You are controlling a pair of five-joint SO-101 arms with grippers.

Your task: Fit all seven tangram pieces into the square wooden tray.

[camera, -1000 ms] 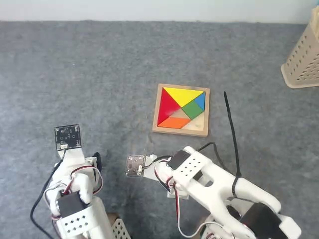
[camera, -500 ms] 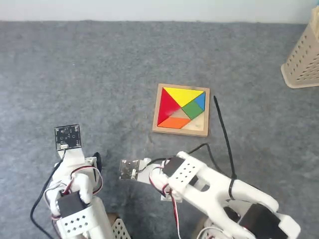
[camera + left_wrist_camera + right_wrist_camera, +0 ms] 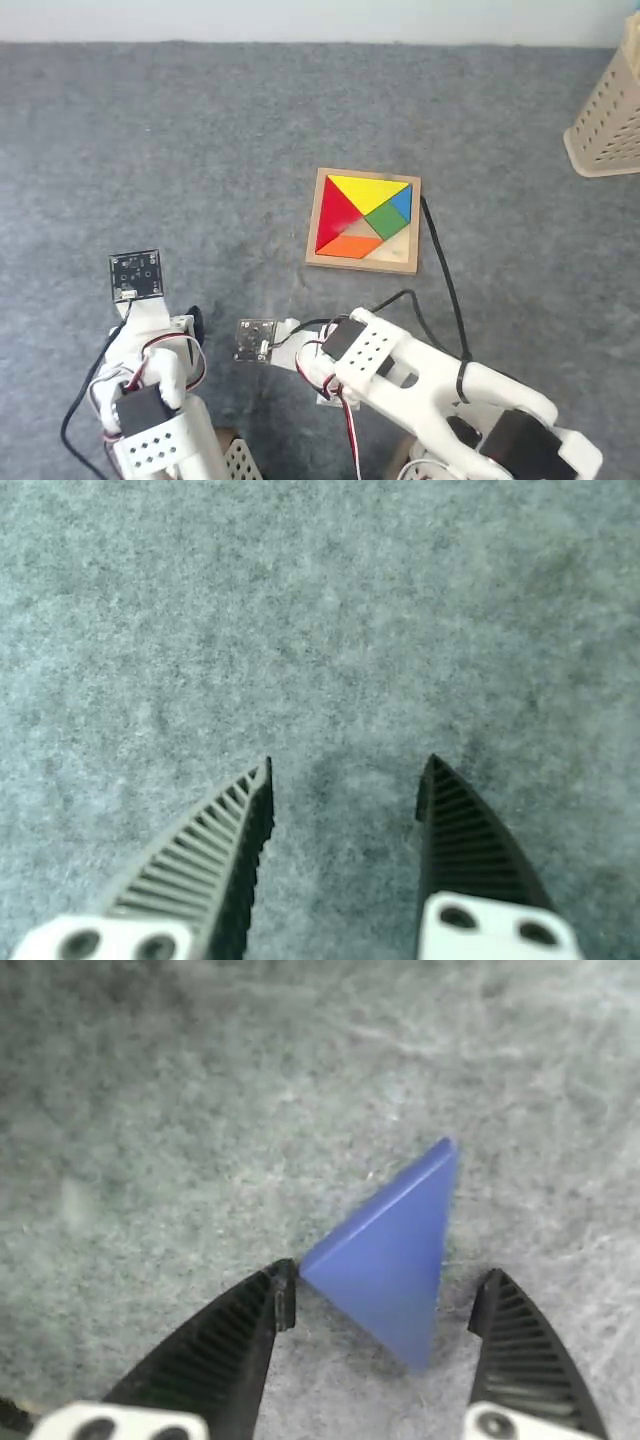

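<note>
1. Square wooden tray [image 3: 362, 265] sits mid-table [image 3: 200, 150], well apart from every edge.
2. Seated in it: red triangle [image 3: 335, 212], yellow triangle [image 3: 368, 190], green piece [image 3: 385, 220], blue piece [image 3: 402, 203], orange piece [image 3: 350, 246].
3. Bare wood shows at the tray's front corner on the right arm's side. Judged five in, two to go.
4. One of those, a blue-violet triangle [image 3: 392, 1255], lies flat on the table toward its front edge.
5. Right gripper [image 3: 388, 1278] straddles it, spread wide, grasping nothing; one tip is at the triangle's corner.
6. Left gripper [image 3: 348, 765] is released, over bare table toward the front left corner.
</note>
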